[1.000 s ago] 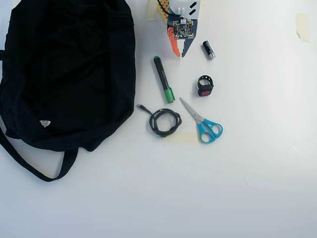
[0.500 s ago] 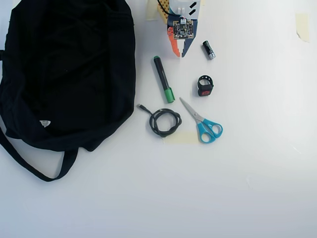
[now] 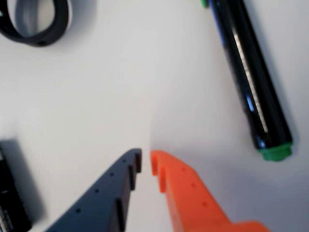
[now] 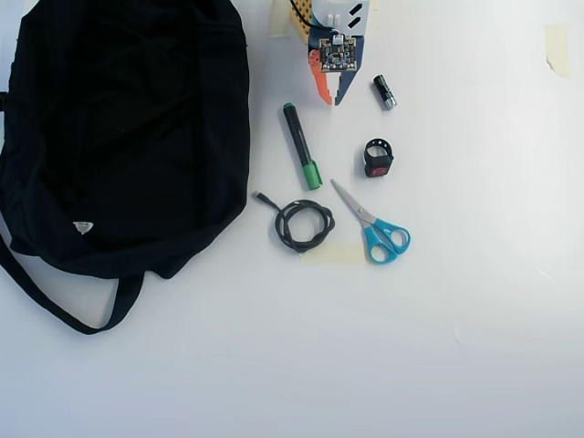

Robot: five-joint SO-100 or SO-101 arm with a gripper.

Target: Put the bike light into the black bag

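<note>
Fingertips of the gripper (image 4: 332,99) sit nearly together, empty; the light (image 4: 378,160) lies beyond them, right of the marker (image 4: 300,145).

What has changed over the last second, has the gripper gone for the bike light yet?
Nothing has visibly changed. The gripper hangs at the top of the overhead view, its fingertips almost touching and nothing between them, apart from the bike light. The light lies on the table, right of the green marker and above the scissors. The black bag and the coiled cable have not shifted.
</note>
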